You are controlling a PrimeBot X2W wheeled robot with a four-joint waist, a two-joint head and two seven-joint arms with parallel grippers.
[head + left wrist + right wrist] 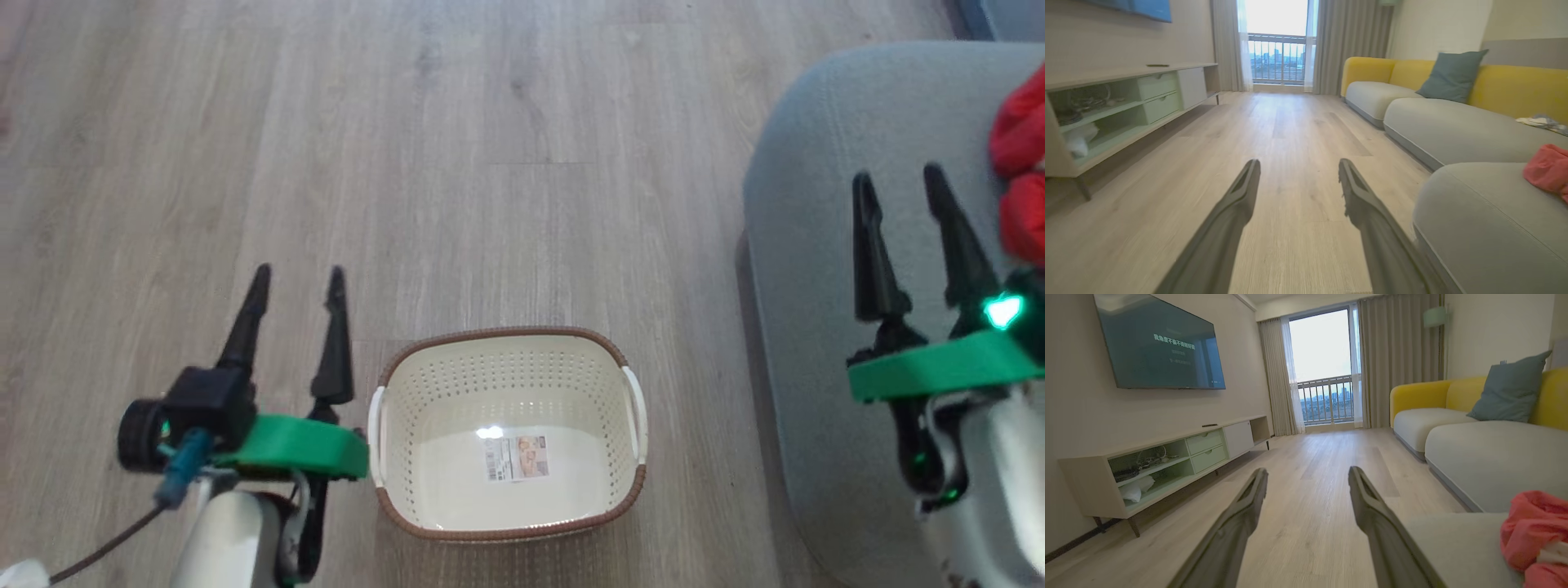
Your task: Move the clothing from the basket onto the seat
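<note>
On wood floor [490, 163], basket [506, 380], grey seat [808, 245] beside

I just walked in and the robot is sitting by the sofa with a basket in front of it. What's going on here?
The robot's job is moving clothing from the sofa seat into the basket. The basket on the floor holds nothing but its label, and red clothing lies on the seat. The left gripper and right gripper are both open and hold nothing, so the job looks unfinished.
</note>
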